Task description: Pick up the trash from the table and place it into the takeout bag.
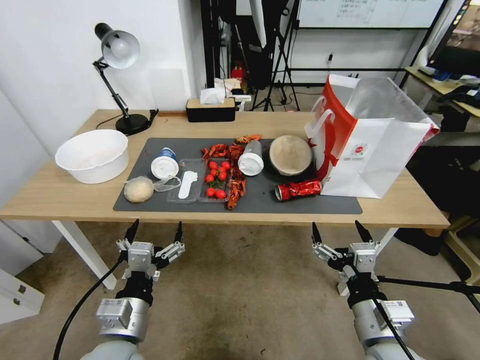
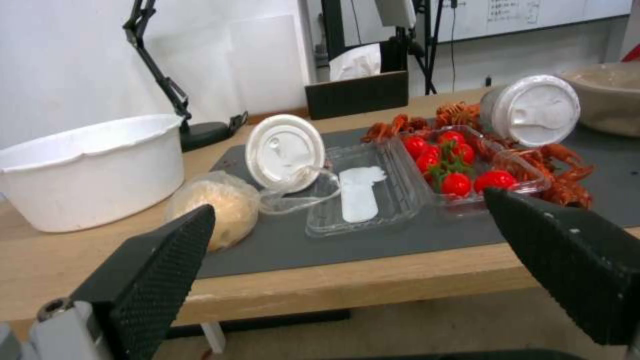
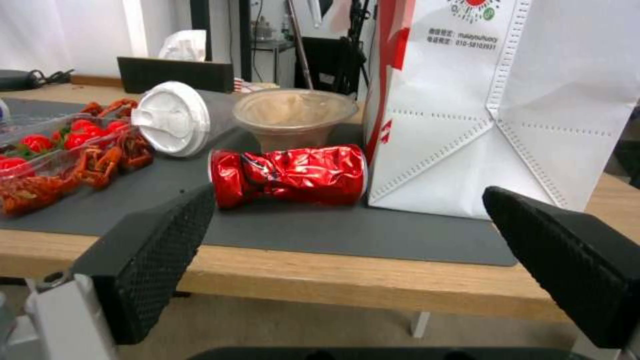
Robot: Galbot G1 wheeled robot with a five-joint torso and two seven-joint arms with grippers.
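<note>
Right gripper (image 1: 342, 229) jaws apart, crushed red drink can (image 3: 288, 175) ahead between them; left gripper (image 1: 154, 229) likewise apart, idle. Advance level, clamp can's middle (white paper takeout bag (image 3: 507, 100) touching can's far end).

Dark grey mat (image 1: 300, 202) as landmark. On it: crushed red can (image 1: 299, 189) at its right front, beside the takeout bag (image 1: 372, 142); 2 white-lidded cups (image 1: 165, 165) lying tipped. Left pincer (image 1: 154, 231) and right pincer (image 1: 339, 230) hang before the tabletop (image 1: 60, 195), fingers spread.
</note>
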